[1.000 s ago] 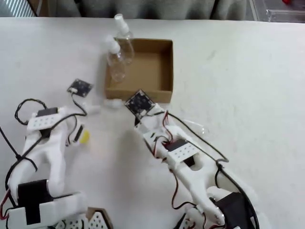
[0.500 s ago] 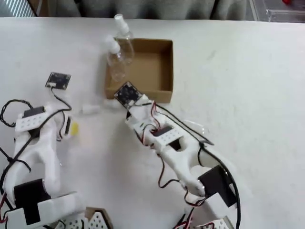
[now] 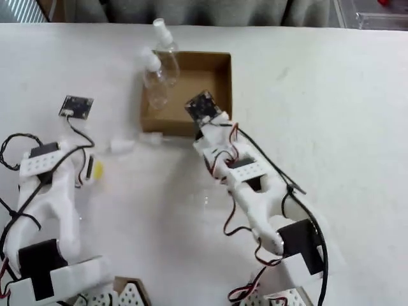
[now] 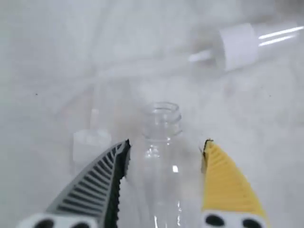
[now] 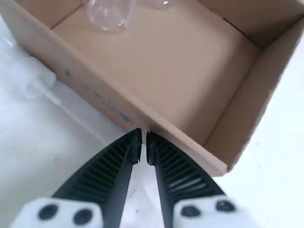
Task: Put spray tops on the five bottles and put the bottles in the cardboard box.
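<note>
Inside the wide-open left hand [image 4: 165, 143], a bottle [image 4: 163, 178] points its open neck straight away.

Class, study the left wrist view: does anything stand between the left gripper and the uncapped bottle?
Nothing visible does. The uncapped bottle sits between the open fingers of the left gripper; a loose spray top lies beyond its neck.
</note>
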`<state>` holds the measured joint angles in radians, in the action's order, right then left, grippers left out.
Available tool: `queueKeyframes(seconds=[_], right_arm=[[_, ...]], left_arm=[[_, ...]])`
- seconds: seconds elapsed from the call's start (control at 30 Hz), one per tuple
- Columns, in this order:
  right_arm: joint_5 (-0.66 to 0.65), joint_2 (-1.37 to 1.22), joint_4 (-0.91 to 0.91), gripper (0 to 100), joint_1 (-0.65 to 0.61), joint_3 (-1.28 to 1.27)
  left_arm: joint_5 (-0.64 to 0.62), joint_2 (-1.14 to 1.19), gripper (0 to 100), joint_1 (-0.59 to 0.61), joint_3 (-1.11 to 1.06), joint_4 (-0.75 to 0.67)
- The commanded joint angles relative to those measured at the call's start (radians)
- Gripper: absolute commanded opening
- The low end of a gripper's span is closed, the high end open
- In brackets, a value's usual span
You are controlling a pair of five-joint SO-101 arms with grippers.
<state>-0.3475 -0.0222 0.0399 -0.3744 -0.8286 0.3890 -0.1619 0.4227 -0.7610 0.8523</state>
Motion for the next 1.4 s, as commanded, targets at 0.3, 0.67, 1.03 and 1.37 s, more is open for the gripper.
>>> queueKeyframes(seconds=[0.3,0.67,1.03,1.37], right_arm=[[0.005,-0.113,-0.071,1.5,0.084,0.170],[0.002,-0.117,-0.154,1.5,0.015,0.170],[0.002,-0.116,-0.272,1.5,-0.077,0.169],[0.009,-0.028,-0.513,1.5,-0.266,0.167]], left_arm=[[-0.008,-0.005,3,0.007,0.048,-0.012],[-0.008,-0.004,3,0.007,0.048,-0.014],[-0.006,-0.004,3,0.007,0.048,-0.015],[-0.006,-0.004,3,0.007,0.048,-0.017]])
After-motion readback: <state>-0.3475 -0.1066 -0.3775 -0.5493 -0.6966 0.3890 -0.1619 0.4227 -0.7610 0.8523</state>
